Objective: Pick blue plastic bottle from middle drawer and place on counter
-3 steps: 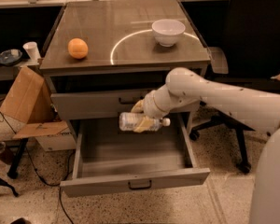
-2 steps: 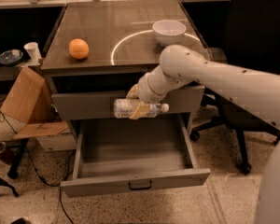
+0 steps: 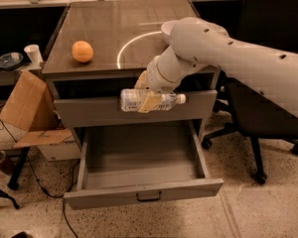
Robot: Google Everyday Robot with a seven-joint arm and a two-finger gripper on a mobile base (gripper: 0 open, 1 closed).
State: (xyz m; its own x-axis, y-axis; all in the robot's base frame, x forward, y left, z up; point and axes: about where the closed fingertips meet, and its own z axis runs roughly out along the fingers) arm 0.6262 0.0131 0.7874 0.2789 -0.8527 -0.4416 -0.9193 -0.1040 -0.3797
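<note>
My gripper (image 3: pixel 148 99) is shut on the blue plastic bottle (image 3: pixel 134 100), a clear pale bottle with a white cap pointing right. I hold it lying level in front of the closed upper drawer, above the middle drawer (image 3: pixel 144 195), which is pulled out and shows a bare tray. The counter (image 3: pixel 114 29) with its white ring is just above and behind the bottle. My white arm reaches in from the right across the counter's front right corner.
An orange (image 3: pixel 82 51) sits on the counter's left side. A white bowl (image 3: pixel 167 29) is mostly hidden behind my arm. A cardboard box (image 3: pixel 27 105) leans at the left, a black office chair (image 3: pixel 268 98) stands at the right.
My gripper has lifted the bottle from just above the open drawer up to the height of the upper drawer front, moving slightly left and up toward the counter.
</note>
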